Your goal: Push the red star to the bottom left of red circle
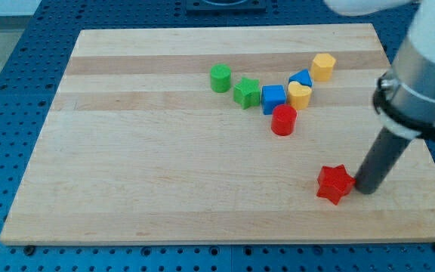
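Observation:
The red star [334, 183] lies near the view's bottom right of the wooden board [165, 174]. The red circle [283, 119], a round red block, stands above and to the left of it, in the middle right of the board. My tip [366, 188] rests on the board just right of the red star, touching or almost touching its right point. The dark rod rises from the tip toward the view's upper right.
A cluster sits just above the red circle: a green round block [220, 78], a green star [247, 92], a blue cube [273, 99], a yellow heart [299, 95], a blue block [302, 78] and a yellow hexagon [323, 66]. The arm's white body [429, 68] fills the view's upper right.

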Tool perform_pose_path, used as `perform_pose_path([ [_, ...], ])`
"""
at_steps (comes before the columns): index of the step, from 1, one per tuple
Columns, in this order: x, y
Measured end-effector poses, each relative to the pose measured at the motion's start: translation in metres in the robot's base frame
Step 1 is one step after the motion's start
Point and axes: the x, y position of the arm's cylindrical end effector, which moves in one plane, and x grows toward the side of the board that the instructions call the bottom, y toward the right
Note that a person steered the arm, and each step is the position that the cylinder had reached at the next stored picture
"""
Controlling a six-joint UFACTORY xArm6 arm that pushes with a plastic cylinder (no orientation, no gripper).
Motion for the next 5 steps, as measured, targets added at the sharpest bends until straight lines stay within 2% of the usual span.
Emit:
perform_pose_path([
  [1, 0.005, -0.025],
  [5, 0.014, -0.044],
])
